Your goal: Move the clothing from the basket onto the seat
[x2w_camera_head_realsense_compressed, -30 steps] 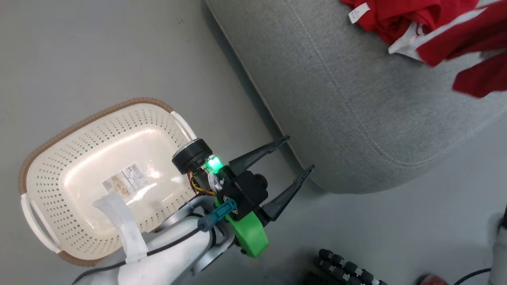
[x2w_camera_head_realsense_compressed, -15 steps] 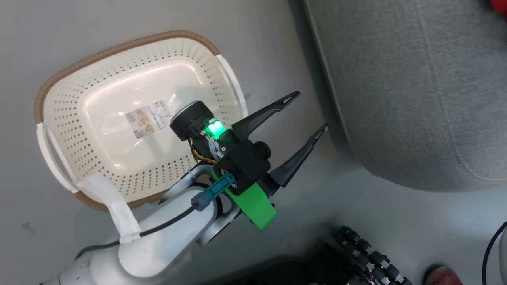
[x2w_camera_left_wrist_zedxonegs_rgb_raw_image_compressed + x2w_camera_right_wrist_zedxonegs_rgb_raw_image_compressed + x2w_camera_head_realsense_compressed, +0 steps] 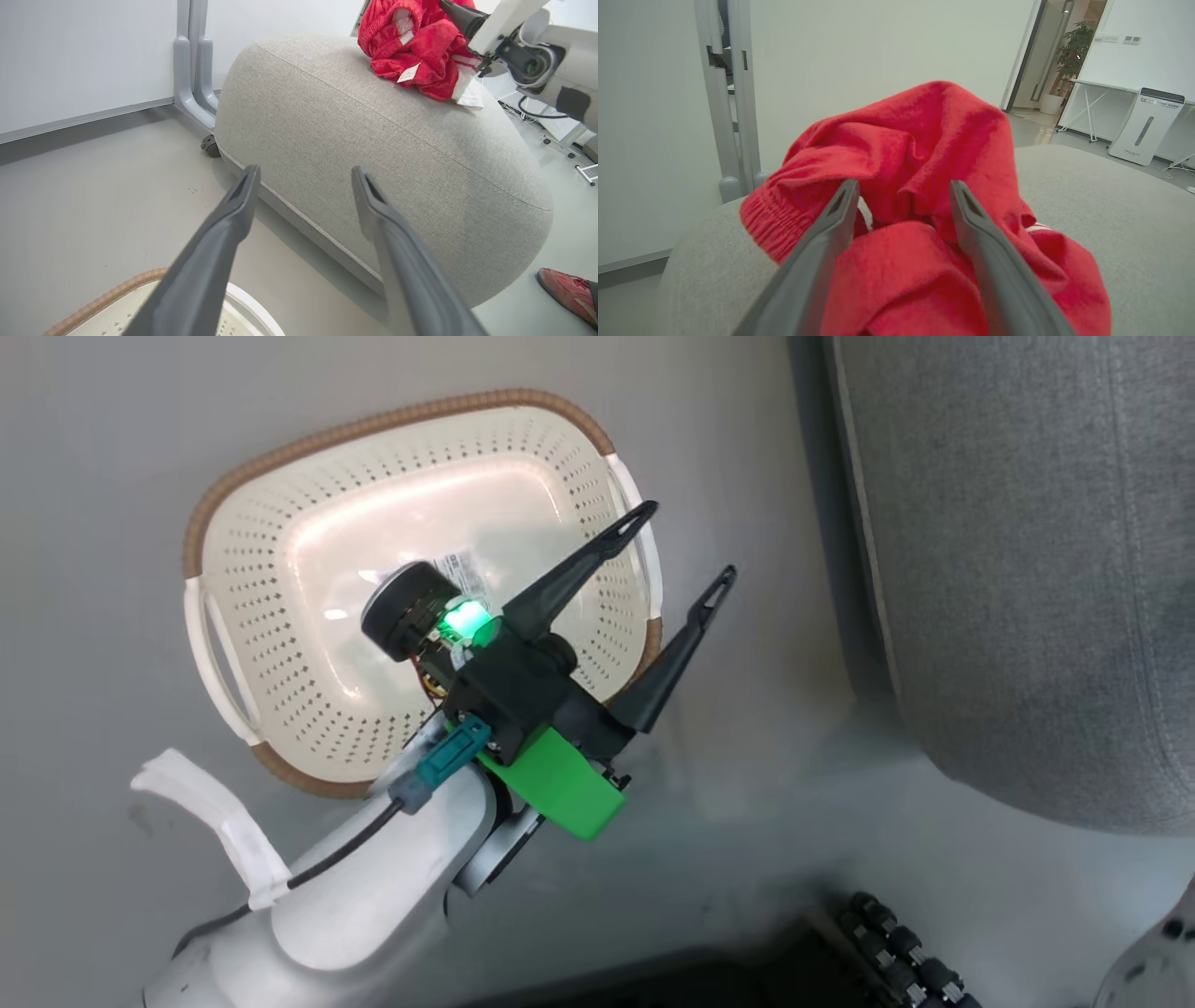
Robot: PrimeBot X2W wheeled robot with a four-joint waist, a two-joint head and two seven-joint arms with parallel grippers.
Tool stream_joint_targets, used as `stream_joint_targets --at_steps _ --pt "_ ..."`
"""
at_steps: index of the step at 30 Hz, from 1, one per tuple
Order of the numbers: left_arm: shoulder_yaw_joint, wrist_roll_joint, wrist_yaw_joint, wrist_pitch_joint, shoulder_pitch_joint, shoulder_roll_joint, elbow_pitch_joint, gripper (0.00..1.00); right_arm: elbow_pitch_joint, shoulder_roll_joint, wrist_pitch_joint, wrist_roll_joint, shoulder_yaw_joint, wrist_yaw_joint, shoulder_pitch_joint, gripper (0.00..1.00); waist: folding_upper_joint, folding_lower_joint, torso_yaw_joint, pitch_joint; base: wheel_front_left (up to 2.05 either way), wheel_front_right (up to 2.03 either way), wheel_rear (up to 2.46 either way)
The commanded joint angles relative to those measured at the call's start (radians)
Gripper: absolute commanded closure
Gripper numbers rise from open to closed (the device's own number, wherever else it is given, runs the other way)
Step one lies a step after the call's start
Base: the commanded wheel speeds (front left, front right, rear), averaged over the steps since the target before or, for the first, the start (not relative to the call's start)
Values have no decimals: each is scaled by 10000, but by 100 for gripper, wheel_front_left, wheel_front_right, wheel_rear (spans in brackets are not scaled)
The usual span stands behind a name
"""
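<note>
On the seat (image 3: 373, 154), one heap of red clothing (image 3: 420, 60); on the floor (image 3: 93, 476), one basket (image 3: 280, 653); left jaws parted above it, right jaws parted too.

Head camera: swung toward the basket (image 3: 271, 616); whole view shifted.
Left end effector (image 3: 686, 541): drawn back from the seat (image 3: 1027, 569) edge; one finger now above the basket's seat-side edge, other tip over floor (image 3: 747, 756).
</note>
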Motion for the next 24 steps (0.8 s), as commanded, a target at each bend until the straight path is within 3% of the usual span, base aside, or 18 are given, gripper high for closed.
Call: stream_joint_targets --at_steps 1,9,24 --pt "139 -48 110 -115 239 -73 72 0 -207 28 -3 39 198 -11 511 0 0 -2 24 -849 0 0 0" --pt "1383 -34 520 -278 1606 -505 248 0 -716 147 -3 393 2260 -11 2883 0 0 -2 506 -2654 0 0 0" --pt "5214 1050 134 -261 5671 -1652 37 0 -833 155 -3 1421 5078 -11 5932 0 0 -2 1597 -6077 0 0 0"
